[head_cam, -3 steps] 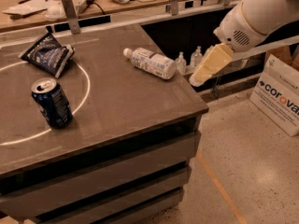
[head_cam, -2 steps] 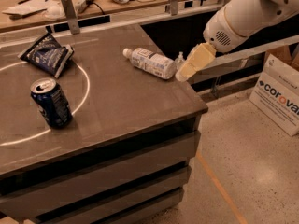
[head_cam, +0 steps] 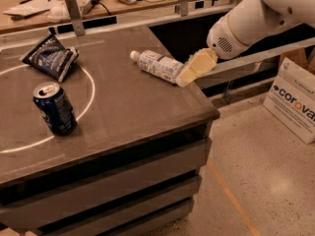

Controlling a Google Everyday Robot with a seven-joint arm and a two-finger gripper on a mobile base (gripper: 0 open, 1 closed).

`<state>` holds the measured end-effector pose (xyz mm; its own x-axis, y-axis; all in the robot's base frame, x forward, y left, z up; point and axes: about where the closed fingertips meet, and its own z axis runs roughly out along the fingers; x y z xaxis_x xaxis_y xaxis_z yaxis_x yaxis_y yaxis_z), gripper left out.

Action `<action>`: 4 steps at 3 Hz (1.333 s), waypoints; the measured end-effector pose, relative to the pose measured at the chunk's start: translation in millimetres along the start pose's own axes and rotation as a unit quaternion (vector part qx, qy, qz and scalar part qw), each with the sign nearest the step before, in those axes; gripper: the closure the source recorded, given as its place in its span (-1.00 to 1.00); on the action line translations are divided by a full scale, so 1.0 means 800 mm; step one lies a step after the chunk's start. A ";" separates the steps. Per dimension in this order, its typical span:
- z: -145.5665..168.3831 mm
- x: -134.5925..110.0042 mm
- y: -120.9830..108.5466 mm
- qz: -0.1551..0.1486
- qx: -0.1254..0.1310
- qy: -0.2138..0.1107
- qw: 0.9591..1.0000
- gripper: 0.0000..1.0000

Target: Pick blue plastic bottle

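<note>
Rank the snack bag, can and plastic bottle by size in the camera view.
1. snack bag and can look alike; can is nearer, so unranked.
2. blue plastic bottle, gripper at its base end.

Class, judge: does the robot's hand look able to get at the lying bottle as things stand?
Probably yes: the hand is at the base end of the blue plastic bottle, nothing between them; the can and bag sit well away.

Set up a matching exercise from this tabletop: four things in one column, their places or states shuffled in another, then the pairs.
1. blue plastic bottle
2. dark blue can
3. snack bag
4. gripper

A. standing upright, front left
B. at the bottle's base end
C. lying on its side, by the table's right edge
D. lying flat, far left

Pairs: 1-C, 2-A, 3-D, 4-B
</note>
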<state>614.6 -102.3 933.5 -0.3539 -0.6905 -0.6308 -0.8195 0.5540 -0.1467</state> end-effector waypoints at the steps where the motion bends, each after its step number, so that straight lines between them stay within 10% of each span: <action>1: 0.046 -0.026 0.004 0.006 -0.005 -0.016 1.000 -1.00; 4: 0.155 -0.052 -0.011 0.013 -0.018 0.005 1.000 -1.00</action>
<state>692.2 -20.7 866.3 -0.3802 -0.6807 -0.6261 -0.8256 0.5550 -0.1020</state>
